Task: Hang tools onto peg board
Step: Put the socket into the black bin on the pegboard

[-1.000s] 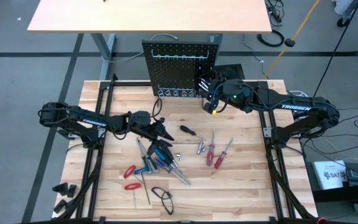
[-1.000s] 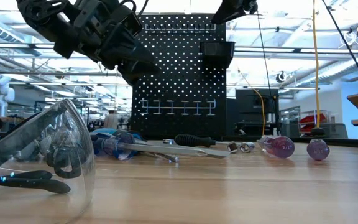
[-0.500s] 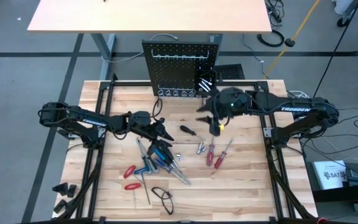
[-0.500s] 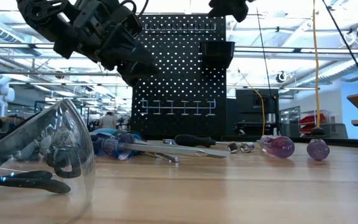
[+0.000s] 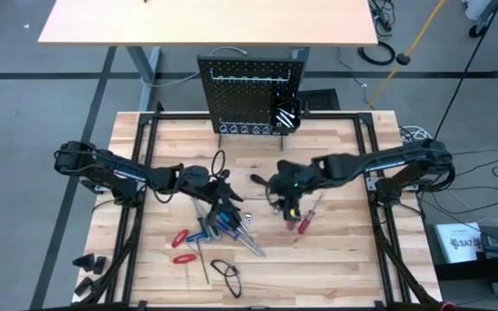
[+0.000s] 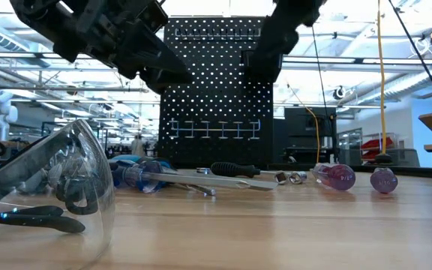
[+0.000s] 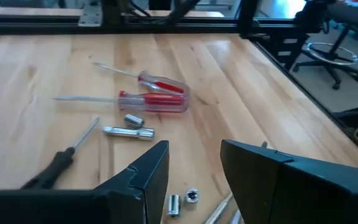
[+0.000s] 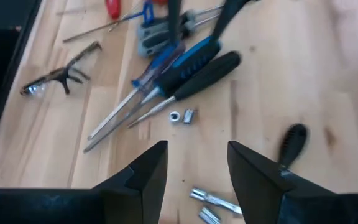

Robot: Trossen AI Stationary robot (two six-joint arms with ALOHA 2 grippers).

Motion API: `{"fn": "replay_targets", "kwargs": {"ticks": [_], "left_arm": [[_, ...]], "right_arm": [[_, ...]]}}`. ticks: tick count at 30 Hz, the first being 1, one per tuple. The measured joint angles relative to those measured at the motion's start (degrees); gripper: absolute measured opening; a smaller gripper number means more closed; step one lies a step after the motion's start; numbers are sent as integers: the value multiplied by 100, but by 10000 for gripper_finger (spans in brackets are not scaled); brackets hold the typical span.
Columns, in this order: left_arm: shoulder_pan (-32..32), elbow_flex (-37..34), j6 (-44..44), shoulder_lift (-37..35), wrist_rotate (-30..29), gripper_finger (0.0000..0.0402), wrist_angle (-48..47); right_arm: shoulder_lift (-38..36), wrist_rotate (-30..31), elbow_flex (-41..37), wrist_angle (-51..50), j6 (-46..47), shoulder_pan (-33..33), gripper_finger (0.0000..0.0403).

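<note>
The tools lie loose on the wooden table: two red-handled screwdrivers (image 5: 304, 216), a black-handled screwdriver (image 5: 260, 180), silver bits (image 7: 129, 127), a heap of blue- and black-handled screwdrivers (image 5: 223, 225) and red-handled hex keys (image 5: 180, 246). The black peg board (image 5: 252, 95) stands upright at the far edge, its hooks bare. My left gripper (image 5: 233, 193) hovers open over the heap's far end. My right gripper (image 5: 277, 193) is open, slanting down above the table's middle, between the black screwdriver and the red ones. Neither has anything between its fingers.
Clear safety glasses (image 5: 226, 275) lie near the table's front edge and fill the low view's left side (image 6: 43, 187). A small black bin (image 6: 261, 66) hangs on the peg board's right side. A tan table (image 5: 206, 22) stands beyond the peg board.
My right gripper has swung away from the peg board toward the near edge and the table's middle, sinking and tipping its fingers downward over the tools. My left gripper has shifted a little toward the near edge. No tool has moved.
</note>
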Motion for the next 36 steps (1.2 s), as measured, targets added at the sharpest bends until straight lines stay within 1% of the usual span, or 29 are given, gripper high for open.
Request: {"fn": "replay_targets", "kwargs": {"ticks": [5, 9, 13, 17, 19, 22, 25, 27, 29, 31, 33, 36], "left_arm": [[-134, 65, 112, 159, -28, 153, -32], [-211, 84, 279, 551, -28, 153, 37], [-211, 192, 351, 1061, -26, 153, 47], [-244, 451, 395, 1559, -8, 153, 70], [-288, 562, 395, 1771, 56, 153, 64], [-328, 643, 393, 1971, 73, 153, 66], [-337, 659, 392, 2055, 74, 153, 78], [-354, 659, 384, 2113, 74, 153, 276], [-379, 661, 373, 2170, 40, 153, 475], [-414, 666, 366, 2221, -187, 153, 504], [-436, 664, 248, 2223, -366, 153, 332], [-441, 664, 226, 2223, -416, 153, 253]], "right_arm": [[460, 32, -15, 425, -53, 144, 160], [693, 292, -15, 652, -83, 162, 160], [712, 316, -21, 631, -195, 215, 160], [670, 327, -21, 598, -353, 240, 160], [646, 513, -21, 635, -458, 235, 160], [644, 739, -21, 609, -630, 231, 160], [641, 758, -33, 627, -814, 215, 160], [595, 755, -231, 878, -1024, 204, 160], [457, 742, -658, 1261, -1204, 146, 160], [248, 736, -1193, 1993, -1205, 36, 160], [-18, 724, -1716, 2667, -1092, -59, 160], [-360, 706, -2294, 3446, -917, -136, 160]]}}
